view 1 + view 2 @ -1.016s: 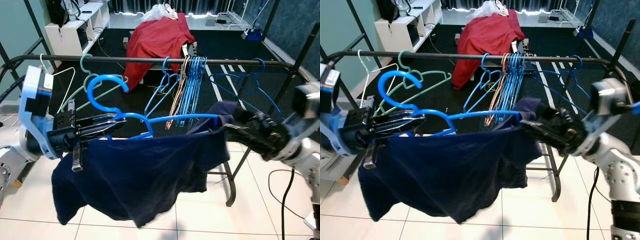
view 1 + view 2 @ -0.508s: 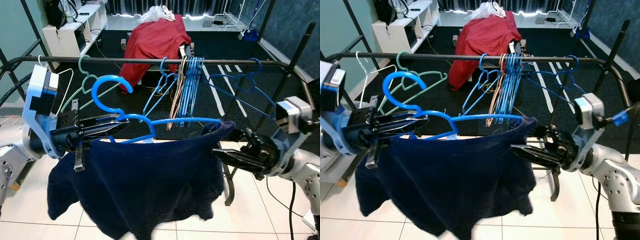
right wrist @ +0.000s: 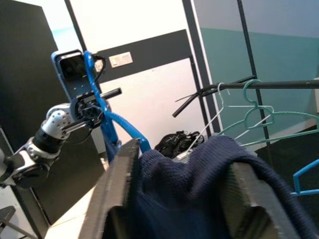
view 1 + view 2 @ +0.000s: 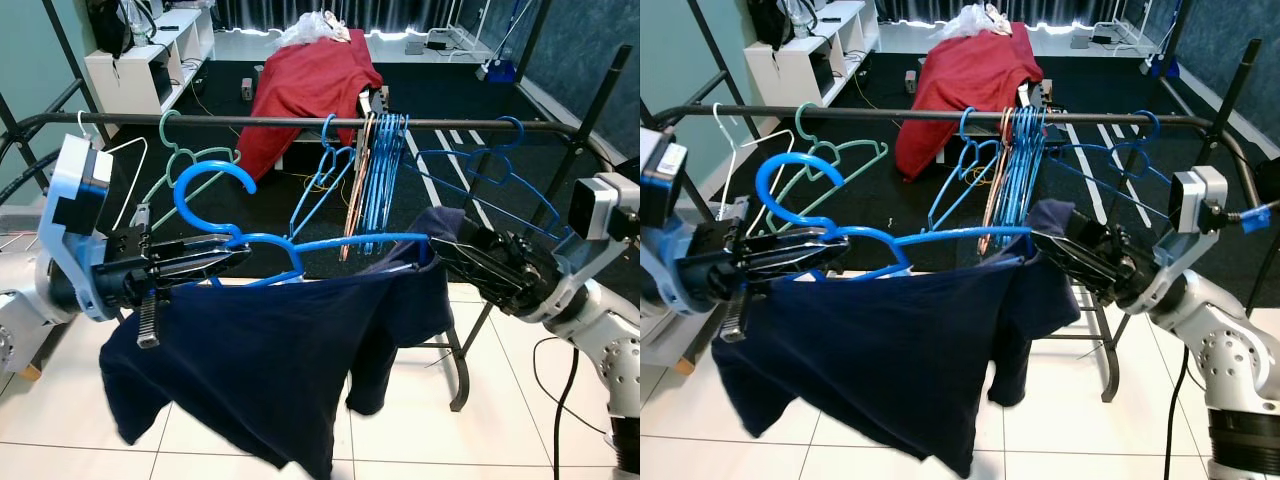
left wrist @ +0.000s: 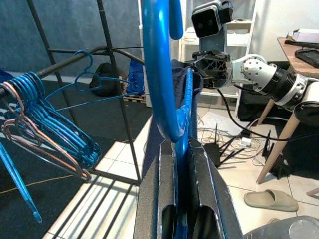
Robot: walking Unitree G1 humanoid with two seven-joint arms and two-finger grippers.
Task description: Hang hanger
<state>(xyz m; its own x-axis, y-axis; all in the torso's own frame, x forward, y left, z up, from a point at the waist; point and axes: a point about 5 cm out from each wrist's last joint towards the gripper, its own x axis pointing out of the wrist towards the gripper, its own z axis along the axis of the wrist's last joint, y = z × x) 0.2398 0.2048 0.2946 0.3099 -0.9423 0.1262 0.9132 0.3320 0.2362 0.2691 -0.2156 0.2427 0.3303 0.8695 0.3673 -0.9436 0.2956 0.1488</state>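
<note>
A blue plastic hanger [image 4: 300, 245] is held level in front of the black rail [image 4: 280, 121], hook [image 4: 205, 185] pointing up, below and short of the rail. My left gripper [image 4: 232, 262] is shut on the hanger's neck; in the left wrist view its fingers [image 5: 167, 199] clamp the blue stem [image 5: 159, 74]. A navy garment [image 4: 260, 350] drapes over the hanger and sags low. My right gripper [image 4: 448, 252] is at the hanger's right end, open around a bunched corner of the garment [image 3: 199, 189], between its fingers [image 3: 119, 179].
On the rail hang a bundle of blue hangers [image 4: 380, 170], a green hanger [image 4: 190, 165] and a white one [image 4: 115, 165]. Behind lie a red cloth [image 4: 310, 80] and a white shelf [image 4: 150, 55]. The rack's leg [image 4: 465, 370] stands on the tiled floor.
My right gripper is still at the hanger's right end, by the garment's corner. The cloth's right side now hangs narrower. The left gripper holds nearly still.
</note>
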